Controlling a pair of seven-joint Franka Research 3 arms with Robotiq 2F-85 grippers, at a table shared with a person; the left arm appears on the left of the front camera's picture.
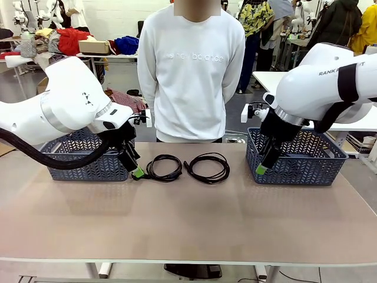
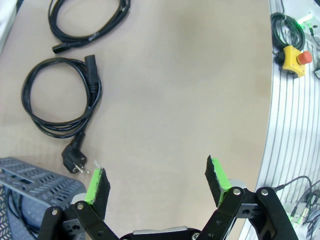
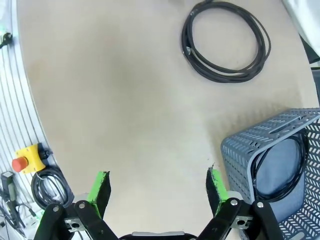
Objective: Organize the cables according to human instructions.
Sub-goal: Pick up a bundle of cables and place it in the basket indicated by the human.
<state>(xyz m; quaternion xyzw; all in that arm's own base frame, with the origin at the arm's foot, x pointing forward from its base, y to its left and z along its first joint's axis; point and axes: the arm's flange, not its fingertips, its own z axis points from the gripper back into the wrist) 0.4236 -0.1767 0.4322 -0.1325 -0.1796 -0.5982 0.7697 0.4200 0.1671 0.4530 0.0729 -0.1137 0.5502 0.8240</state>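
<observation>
ok so going left to right: 2 grey baskets, 2 arms, and 3 cables I can count for sure. The left basket point(image 1: 88, 168) sits at the left end of the bench point(image 1: 188, 224). There's a sliver of something black inside, can't tell what. The left pincer point(image 1: 137, 172) hangs just in front of it, fingers spread wide, holding nothing. Right beside it is the 1st coil point(image 2: 97, 90), and the 2nd coil point(image 3: 225, 76) lies next to that. Both are flat on the bench in front of the person point(image 1: 194, 76). Then comes the right pincer point(image 1: 261, 169), also spread and empty, at the near corner of the right basket point(image 1: 306, 174), which has the 3rd coil point(image 3: 254, 172) inside.
</observation>
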